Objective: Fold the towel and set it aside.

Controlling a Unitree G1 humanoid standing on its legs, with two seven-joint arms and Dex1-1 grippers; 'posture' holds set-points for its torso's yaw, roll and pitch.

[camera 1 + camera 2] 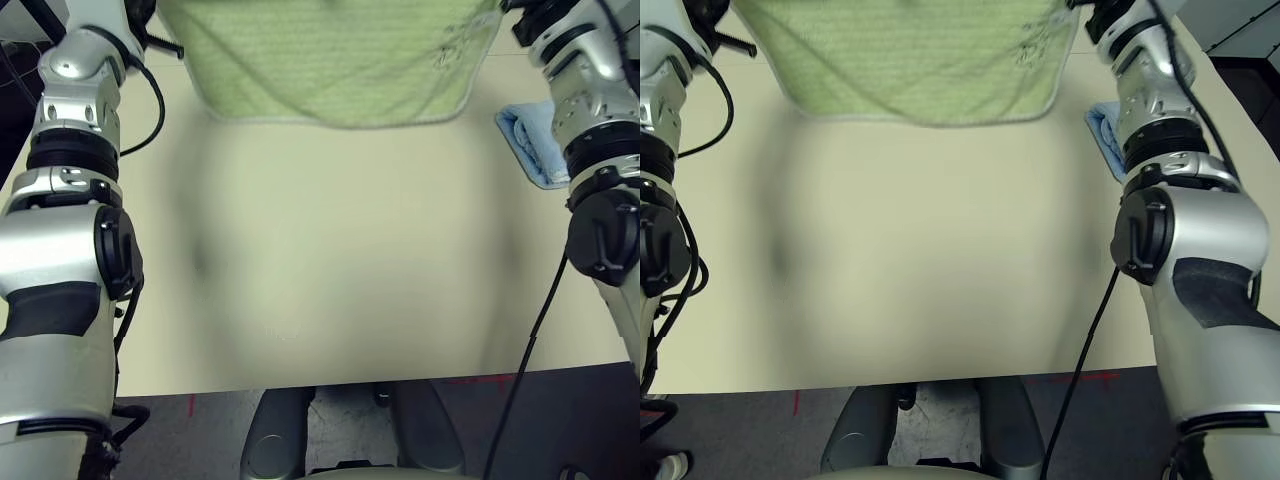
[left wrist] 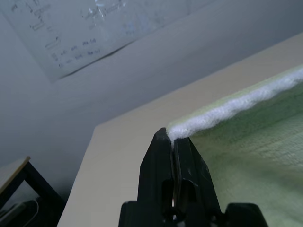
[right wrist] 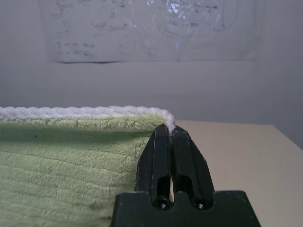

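While both arms were raised, the left gripper (image 2: pixel 173 137) was clamped on one white-edged corner of the towel (image 1: pixel 330 60) and the right gripper (image 3: pixel 169 130) on the other; the cloth hung stretched between them above the table (image 1: pixel 340 270), folded blue towel (image 1: pixel 530 145) lying beside the right arm.

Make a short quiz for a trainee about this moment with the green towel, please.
1. True or false: each hand pinches a corner of the towel.
2. What lies by the right arm? A) a folded blue towel B) a sponge
3. Fill in: the left hand is shut on the towel's white ___.

Key: 1 true, as at the right hand; 2 A; 3 edging.
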